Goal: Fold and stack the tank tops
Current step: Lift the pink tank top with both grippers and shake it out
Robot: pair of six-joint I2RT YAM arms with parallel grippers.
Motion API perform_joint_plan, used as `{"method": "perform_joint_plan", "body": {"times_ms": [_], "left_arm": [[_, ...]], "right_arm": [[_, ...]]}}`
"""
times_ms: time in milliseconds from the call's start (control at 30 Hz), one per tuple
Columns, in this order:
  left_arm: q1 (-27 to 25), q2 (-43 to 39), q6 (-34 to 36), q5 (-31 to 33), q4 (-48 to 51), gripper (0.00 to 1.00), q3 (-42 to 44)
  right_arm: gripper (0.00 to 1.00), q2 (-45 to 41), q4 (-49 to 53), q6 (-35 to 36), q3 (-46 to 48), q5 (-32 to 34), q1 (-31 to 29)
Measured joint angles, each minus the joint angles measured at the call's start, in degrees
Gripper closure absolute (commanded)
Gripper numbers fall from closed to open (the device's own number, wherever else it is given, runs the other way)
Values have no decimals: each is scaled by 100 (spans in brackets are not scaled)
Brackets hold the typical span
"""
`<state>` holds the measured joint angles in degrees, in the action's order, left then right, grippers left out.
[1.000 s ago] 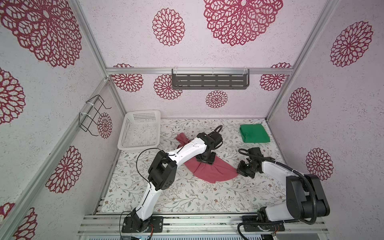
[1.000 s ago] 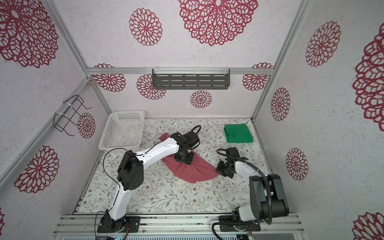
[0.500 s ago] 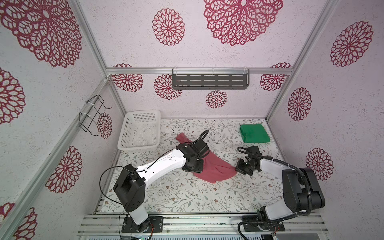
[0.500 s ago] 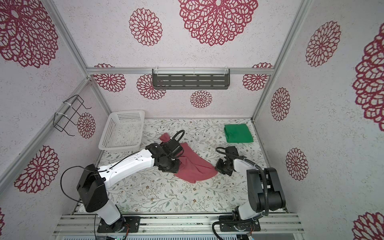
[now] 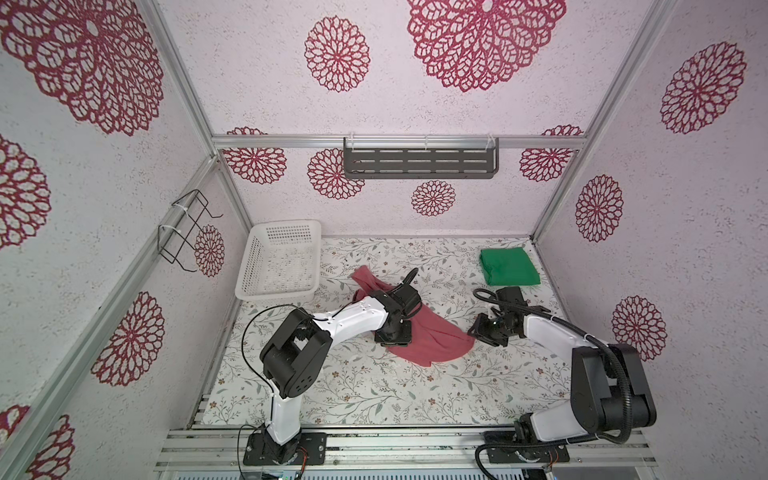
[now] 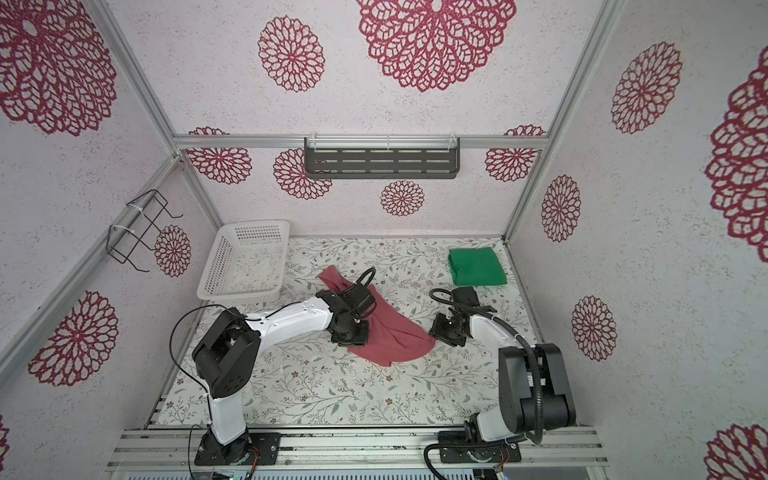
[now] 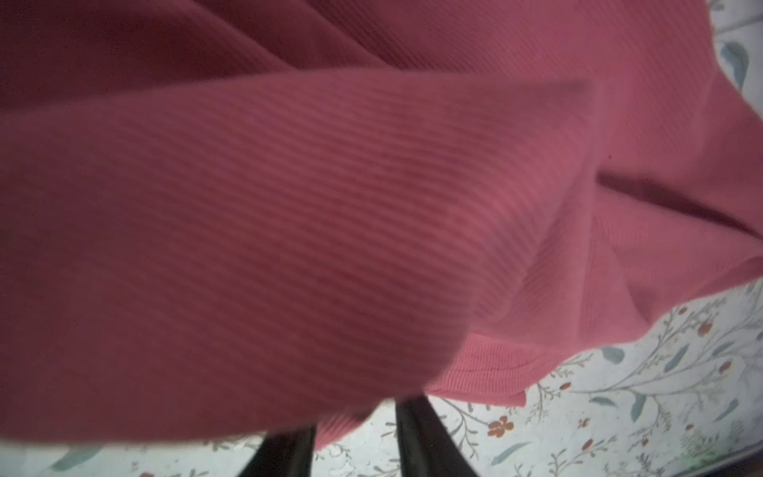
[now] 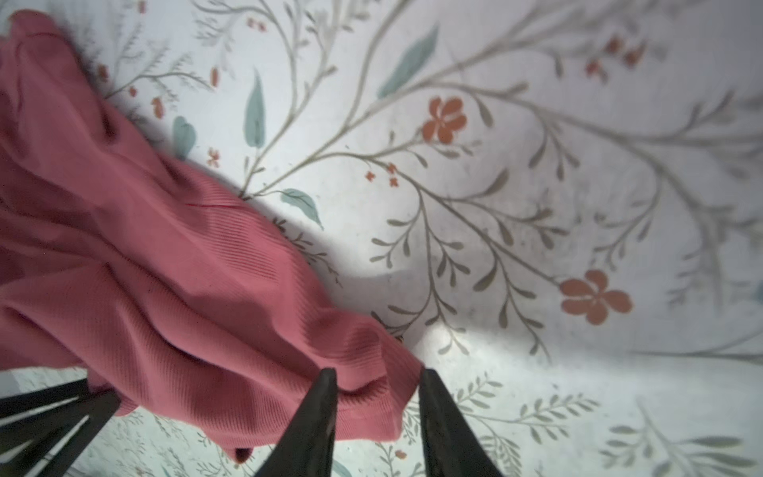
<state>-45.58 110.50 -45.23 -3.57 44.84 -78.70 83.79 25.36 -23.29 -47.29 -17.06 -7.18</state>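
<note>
A dusty pink-red ribbed tank top (image 5: pixel 432 340) lies rumpled near the middle of a table (image 5: pixel 374 395) covered in a pale floral print, seen in both top views. A bright green tank top (image 5: pixel 509 266), folded into a neat square, rests at the table's far right corner, well apart from the pink one. A white perforated plastic basket (image 5: pixel 249 266) stands at the far left corner. The left gripper (image 7: pixel 357 417) points down onto the left side of the pink top. In the left wrist view a fold of cloth drapes over its dark fingers (image 7: pixel 425 437), which sit slightly apart; whether they pinch the cloth cannot be told. The right gripper (image 8: pixel 377 373) is low at the top's right edge, its jaws parted, with the hem corner lying loosely between them on the table.
</note>
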Motion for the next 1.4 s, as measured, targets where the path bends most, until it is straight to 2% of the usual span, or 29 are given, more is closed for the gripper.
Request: {"method": "perform_joint_plan", "body": {"times_ms": [167, 333, 400, 433, 500, 600, 700, 833, 967, 1100, 1167, 1233, 1400], "left_arm": [[0, 0, -15, -46, -63, 100, 0], [0, -2, -42, -44, -66, 100, 37], [0, -24, -52, -44, -57, 100, 105], [0, -46, -63, -44, -46, 100, 146], [0, -111, -87, -44, -7, 100, 205], [9, -306, -87, -44, 114, 100, 192], [72, -573, 72, 61, 595, 100, -260], [356, -791, 627, 518, 1392, 100, -1897], [730, -748, 1322, 1222, 2459, 100, -4347], [868, -505, 1834, 1812, 3473, 100, -6902], [846, -619, 2028, 2009, 3794, 100, -7501], [828, -946, 2140, 2111, 3985, 100, -7348], [1080, -1969, 2188, 2081, 4035, 100, -5700]], "right_arm": [[62, 68, 201, 546, -348, 160, 17], [63, 555, 214, 879, -433, 186, 11], [69, 756, 195, 935, -402, 177, -26], [76, 839, 186, 966, -369, 166, -46], [100, 929, 188, 999, -299, 87, -83], [100, 903, 282, 911, -293, -101, -118], [100, 667, 623, 807, -671, -144, -133], [100, 221, 1008, 728, -2028, -61, -122], [100, -90, 1250, 723, -3689, 155, -103], [100, -350, 1528, 726, -4918, 363, -61], [100, -494, 1725, 723, -5390, 442, -55], [100, -636, 1915, 721, -5724, 490, -52], [100, -1023, 2258, 708, -5779, 470, -52]]}}
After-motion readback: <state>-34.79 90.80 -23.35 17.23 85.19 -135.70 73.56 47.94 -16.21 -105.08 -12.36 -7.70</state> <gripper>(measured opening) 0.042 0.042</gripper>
